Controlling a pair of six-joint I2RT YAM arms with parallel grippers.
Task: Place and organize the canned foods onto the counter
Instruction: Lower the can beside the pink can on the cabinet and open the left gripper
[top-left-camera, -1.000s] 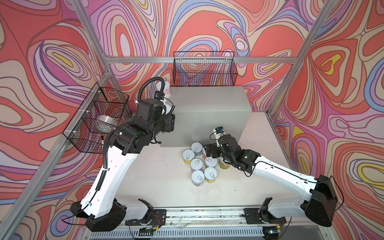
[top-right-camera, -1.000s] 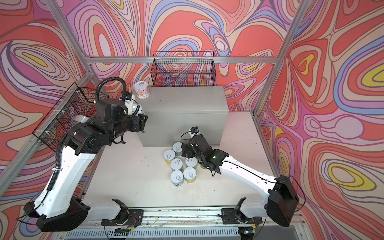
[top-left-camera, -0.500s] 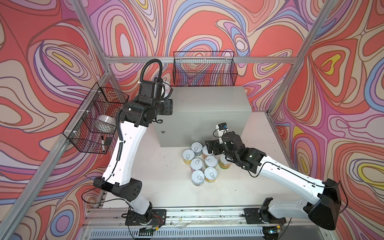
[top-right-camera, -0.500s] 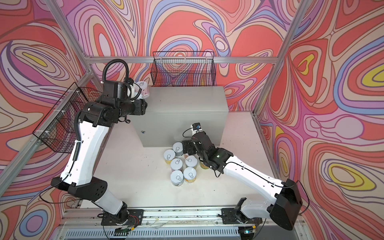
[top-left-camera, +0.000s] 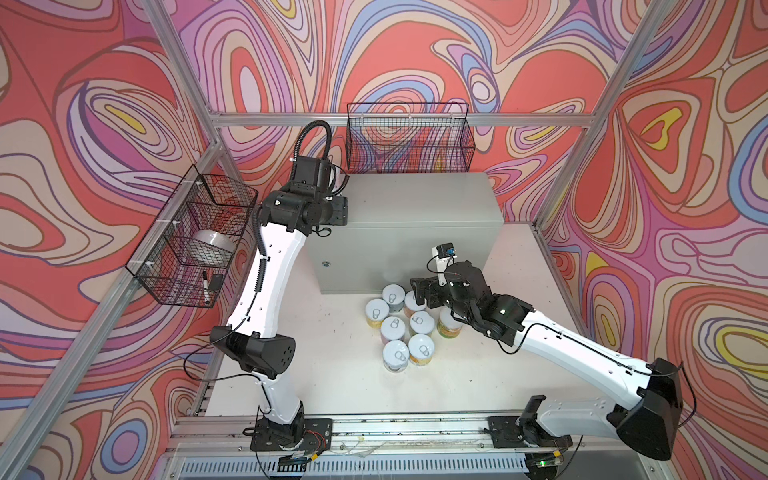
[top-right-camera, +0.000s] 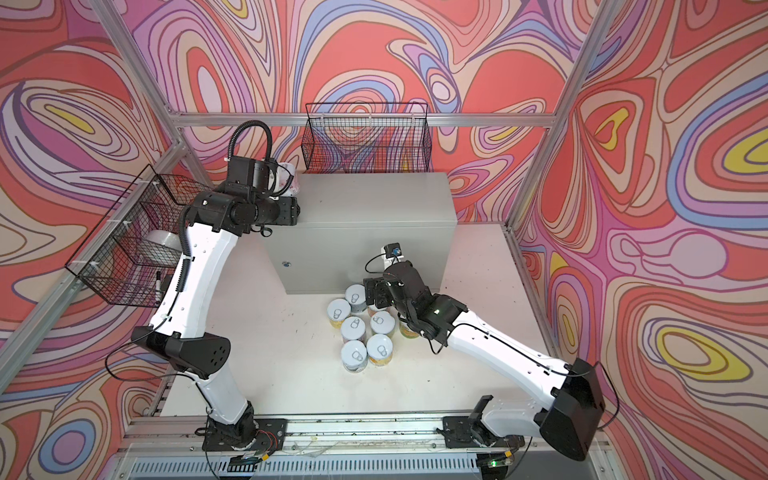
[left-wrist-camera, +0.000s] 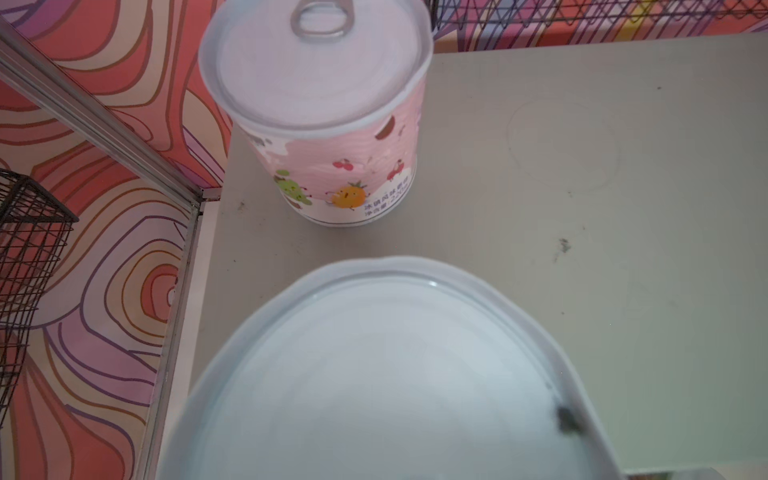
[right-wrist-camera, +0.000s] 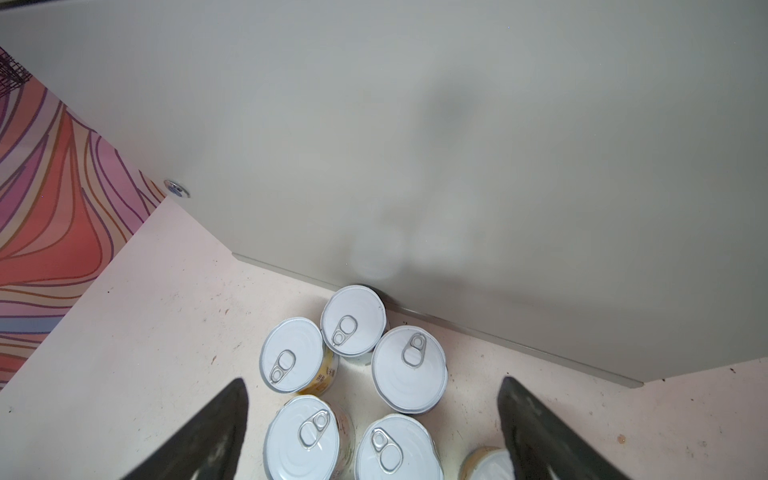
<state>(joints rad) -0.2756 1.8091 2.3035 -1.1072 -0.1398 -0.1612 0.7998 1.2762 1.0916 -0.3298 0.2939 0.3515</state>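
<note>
The counter (top-left-camera: 415, 216) is a light-grey metal box at the back of the white table. A pink-labelled can (left-wrist-camera: 332, 124) stands on its far left corner, also seen in a top view (top-right-camera: 287, 178). My left gripper (top-right-camera: 277, 185) hangs just in front of that can, shut on another can whose blurred silver lid (left-wrist-camera: 386, 374) fills the near part of the left wrist view; its fingers are hidden. Several cans (top-left-camera: 399, 328) cluster on the table against the counter's front. My right gripper (right-wrist-camera: 374, 436) hovers open above that cluster (right-wrist-camera: 353, 324), touching none.
A black wire basket (top-left-camera: 409, 137) hangs on the back wall above the counter. Another wire basket (top-left-camera: 195, 241) on the left wall holds a silver tape roll (top-left-camera: 212, 245) and a marker. The counter's lock (right-wrist-camera: 176, 189) faces the bare table (top-left-camera: 332, 374).
My left arm has lowered and swung from the counter's front left edge back to its far left corner, still holding its can. The right gripper has shifted slightly over the cluster.
</note>
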